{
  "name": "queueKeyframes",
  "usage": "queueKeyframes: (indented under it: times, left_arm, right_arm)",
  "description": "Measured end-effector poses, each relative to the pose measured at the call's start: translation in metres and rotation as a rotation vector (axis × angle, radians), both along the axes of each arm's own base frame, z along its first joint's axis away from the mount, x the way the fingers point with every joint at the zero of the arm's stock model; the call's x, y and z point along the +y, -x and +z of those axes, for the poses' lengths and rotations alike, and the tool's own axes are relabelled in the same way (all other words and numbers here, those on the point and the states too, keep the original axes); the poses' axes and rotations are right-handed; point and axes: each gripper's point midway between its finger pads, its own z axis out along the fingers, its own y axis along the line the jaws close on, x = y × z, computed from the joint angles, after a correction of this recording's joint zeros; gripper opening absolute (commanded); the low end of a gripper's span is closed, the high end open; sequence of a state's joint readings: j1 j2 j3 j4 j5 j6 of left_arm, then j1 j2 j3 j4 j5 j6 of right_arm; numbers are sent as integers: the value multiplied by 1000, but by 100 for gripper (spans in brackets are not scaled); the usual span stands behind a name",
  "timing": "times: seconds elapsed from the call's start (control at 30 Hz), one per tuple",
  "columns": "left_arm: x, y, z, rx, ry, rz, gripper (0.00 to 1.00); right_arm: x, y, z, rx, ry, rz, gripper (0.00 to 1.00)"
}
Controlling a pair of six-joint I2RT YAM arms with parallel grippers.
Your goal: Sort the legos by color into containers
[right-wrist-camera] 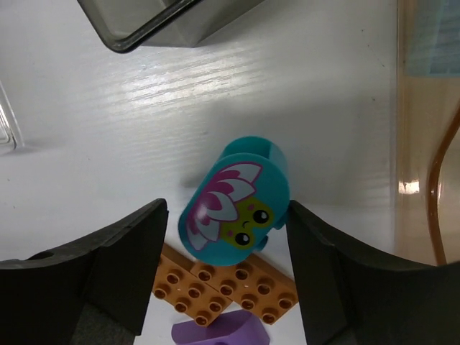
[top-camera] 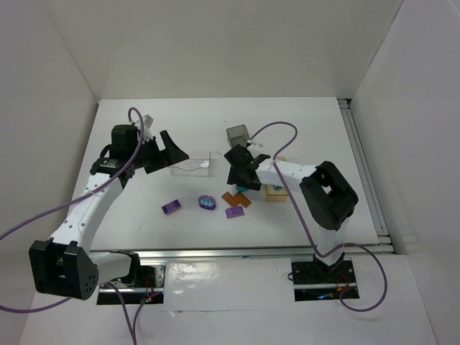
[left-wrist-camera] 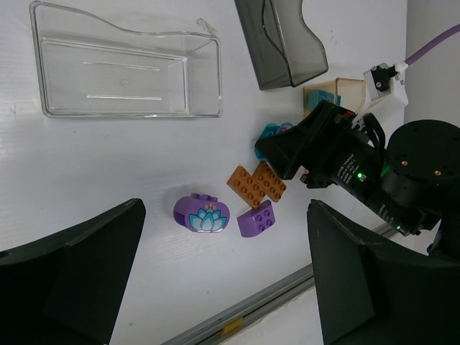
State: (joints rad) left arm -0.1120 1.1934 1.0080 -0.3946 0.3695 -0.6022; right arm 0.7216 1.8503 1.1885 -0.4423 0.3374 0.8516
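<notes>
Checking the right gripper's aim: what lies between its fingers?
The teal oval lego with a flower face lies between the open fingers of the right gripper, seen in the right wrist view.

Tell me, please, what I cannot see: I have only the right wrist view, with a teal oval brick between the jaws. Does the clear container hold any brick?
Observer: No. The left wrist view shows the clear container empty.
Operator: How many purple bricks wait for sorting?
Observer: Three in the top view: a flat purple brick, a purple oval brick with a teal flower on it, and a curved purple brick.
Operator: Where is the left gripper?
Observer: The left gripper hangs open near the clear container's left end, holding nothing.
</notes>
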Motion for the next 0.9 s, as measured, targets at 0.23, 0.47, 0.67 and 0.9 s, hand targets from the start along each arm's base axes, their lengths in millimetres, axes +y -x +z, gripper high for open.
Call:
queueKeyframes:
  times: [0.23,0.47,0.67,0.9]
  left_arm:
    - [0,2,-3,1,0,1,100]
    - [1,13,-10,8,2,2,100]
    - [-1,14,-5,-20,14,-11,100]
    - [-10,19,-16,4,6,-71,100]
  right_arm:
    - [1,0,2,-19,15,8,31]
    - [-4,-7,62,-153,-24,11,31]
    - [-40,-20,146,-352,-75,-62,31]
    - [-117,-26,111,-294,48,-207,38]
